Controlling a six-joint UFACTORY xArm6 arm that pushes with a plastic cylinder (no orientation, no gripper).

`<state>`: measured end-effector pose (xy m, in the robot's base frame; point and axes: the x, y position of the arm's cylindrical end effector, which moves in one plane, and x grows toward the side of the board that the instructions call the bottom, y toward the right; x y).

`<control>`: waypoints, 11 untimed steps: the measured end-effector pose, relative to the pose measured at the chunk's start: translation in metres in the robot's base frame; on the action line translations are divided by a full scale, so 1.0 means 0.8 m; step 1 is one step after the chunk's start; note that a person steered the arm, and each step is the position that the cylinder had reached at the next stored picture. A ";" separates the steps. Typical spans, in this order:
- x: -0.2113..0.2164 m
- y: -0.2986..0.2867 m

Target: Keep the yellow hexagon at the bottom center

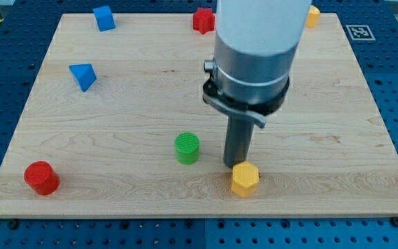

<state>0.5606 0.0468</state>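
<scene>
The yellow hexagon lies on the wooden board near the view's bottom edge, a little right of centre. My tip rests on the board just above and slightly left of the hexagon, touching or nearly touching its upper edge. The rod rises from there into the large grey arm body, which hides part of the board's top middle.
A green cylinder stands left of my tip. A red cylinder is at the bottom left. A blue triangle and a blue block sit upper left. A red block and a yellow block are at the top.
</scene>
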 end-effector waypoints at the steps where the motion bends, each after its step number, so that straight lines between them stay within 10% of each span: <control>1: 0.009 0.000; 6: -0.024 -0.043; 11: 0.073 -0.037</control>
<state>0.6191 0.0172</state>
